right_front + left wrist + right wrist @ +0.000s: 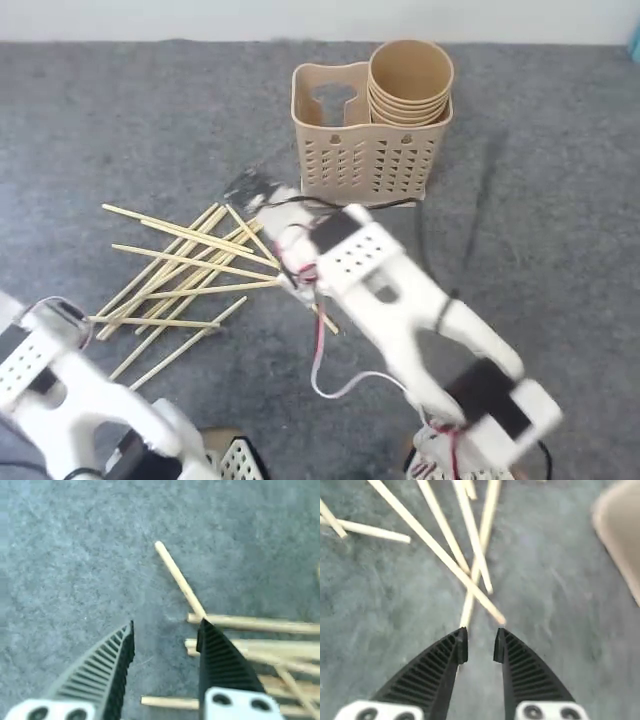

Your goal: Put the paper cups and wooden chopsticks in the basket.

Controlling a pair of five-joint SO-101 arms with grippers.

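Paper cups (pixel 410 72) sit stacked in the basket (pixel 365 160); chopsticks (pixel 185 280) lie loose on the left.
Right gripper (pixel 480 642), fingers narrowly parted, hangs over stick tips, likely to pinch one; left gripper (pixel 165 635) is partly open.

Open carpet (pixel 120 120) beside the chopsticks (pixel 180 265); paper cups (pixel 410 75) in one basket (pixel 350 160) half, other half free.

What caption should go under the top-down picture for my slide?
Wooden chopsticks lie scattered beside a basket holding stacked paper cups.

Bright, even, diffuse light; soft faint shadows beside basket (pixel 365 160) and under chopsticks (pixel 185 280)
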